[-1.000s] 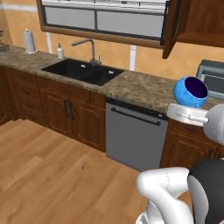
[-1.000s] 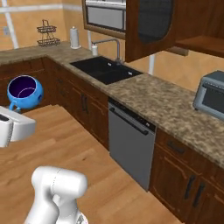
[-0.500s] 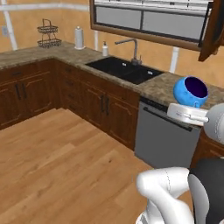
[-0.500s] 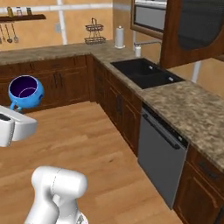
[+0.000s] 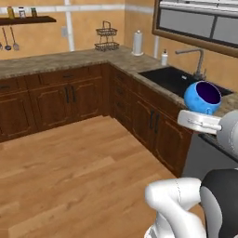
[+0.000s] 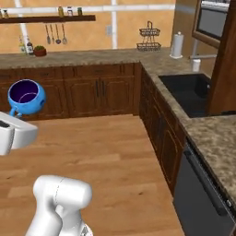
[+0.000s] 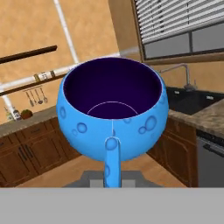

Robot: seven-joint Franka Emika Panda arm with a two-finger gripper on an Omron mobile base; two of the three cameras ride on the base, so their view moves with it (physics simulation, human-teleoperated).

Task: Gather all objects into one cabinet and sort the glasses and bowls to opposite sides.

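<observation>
Swinging left with the base, both views now face the corner; claw (image 7: 112,186) stays clenched on blue mug (image 7: 113,113).

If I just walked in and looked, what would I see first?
First you would see the shiny blue mug with its dark purple inside, held up in the air by the gripper, which is shut on it. Behind it, a brown kitchen counter bends around a corner, with a black sink set in it. Below is a wide wooden floor.
</observation>
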